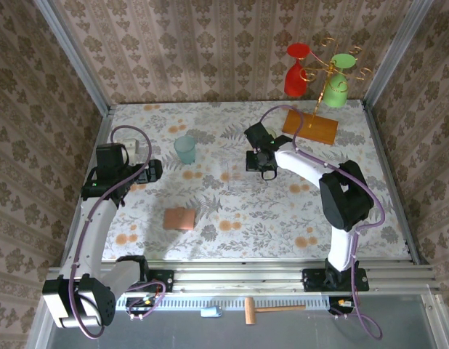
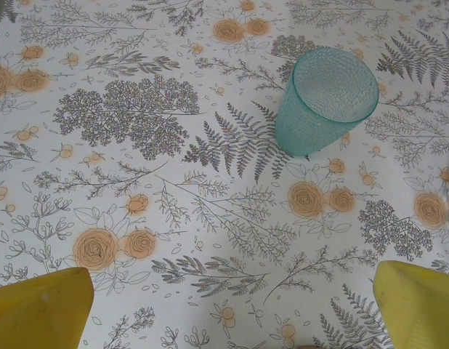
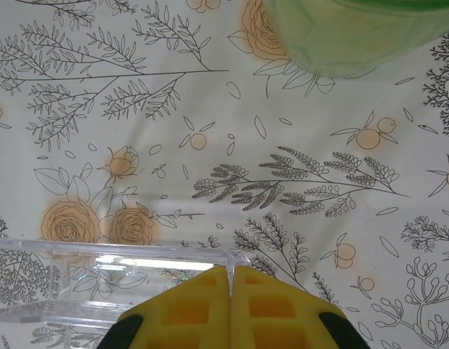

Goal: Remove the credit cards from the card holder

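Lying near table [image 1: 297, 218] front edge: card holder [image 1: 180, 218] (well apart from cup [image 1: 185, 149]).

White cloth [image 1: 282, 218] printed with grey ferns and orange roses.
The tumbler [image 2: 322, 102] is see-through teal, the holder [image 1: 180, 218] salmon-pink, the tray [image 3: 101, 276] clear. The stand base [image 1: 310, 127] is orange, its wire gold, carrying a red cup [image 1: 296, 80] and a green cup [image 1: 337, 91]. Walls [image 1: 210, 51] are beige damask and the pads [image 3: 203, 313] yellow.
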Motion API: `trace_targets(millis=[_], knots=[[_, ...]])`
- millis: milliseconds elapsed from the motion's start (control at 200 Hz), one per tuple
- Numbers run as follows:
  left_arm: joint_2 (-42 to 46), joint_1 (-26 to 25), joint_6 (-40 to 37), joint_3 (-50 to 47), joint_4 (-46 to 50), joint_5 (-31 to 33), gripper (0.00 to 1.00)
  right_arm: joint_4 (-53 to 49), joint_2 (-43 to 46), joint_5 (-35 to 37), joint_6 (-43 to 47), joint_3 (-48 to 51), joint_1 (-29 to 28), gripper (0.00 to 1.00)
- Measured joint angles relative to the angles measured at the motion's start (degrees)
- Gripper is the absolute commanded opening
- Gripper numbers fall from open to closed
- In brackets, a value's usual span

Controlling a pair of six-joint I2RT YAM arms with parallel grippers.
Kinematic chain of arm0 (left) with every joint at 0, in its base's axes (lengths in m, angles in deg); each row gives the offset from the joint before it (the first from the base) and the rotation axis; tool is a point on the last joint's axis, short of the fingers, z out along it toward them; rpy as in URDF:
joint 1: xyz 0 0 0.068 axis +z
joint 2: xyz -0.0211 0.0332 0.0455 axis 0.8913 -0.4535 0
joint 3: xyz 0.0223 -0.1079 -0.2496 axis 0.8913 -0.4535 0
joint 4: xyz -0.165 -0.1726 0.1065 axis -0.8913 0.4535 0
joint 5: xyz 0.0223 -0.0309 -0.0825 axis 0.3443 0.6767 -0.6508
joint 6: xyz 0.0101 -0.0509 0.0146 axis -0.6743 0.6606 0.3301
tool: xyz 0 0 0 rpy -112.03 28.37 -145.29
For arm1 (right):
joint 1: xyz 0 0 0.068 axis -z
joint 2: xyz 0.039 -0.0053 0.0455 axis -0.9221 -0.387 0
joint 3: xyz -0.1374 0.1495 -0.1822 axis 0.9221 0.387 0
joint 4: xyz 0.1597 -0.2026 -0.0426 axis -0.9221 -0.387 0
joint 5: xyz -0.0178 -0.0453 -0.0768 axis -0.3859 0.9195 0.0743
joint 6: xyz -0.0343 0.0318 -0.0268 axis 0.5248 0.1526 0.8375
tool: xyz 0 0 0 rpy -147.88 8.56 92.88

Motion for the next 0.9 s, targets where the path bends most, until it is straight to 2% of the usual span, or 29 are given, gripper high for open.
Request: trace_targets(millis=[430,530,900], knots=[[-0.4,0.0,0.0,0.0,0.0,0.0,1.00,0.7,-1.5,0.9,-1.4,0.0,0.0,0.00],[-0.5,0.0,0.0,0.0,0.0,0.0,1.00,0.7,-1.5,0.9,-1.6,0.0,0.0,0.05],[-1.2,0.0,0.0,0.0,0.2,0.0,1.00,0.7,-1.5,0.9,-2.6,0.2,0.0,0.10]])
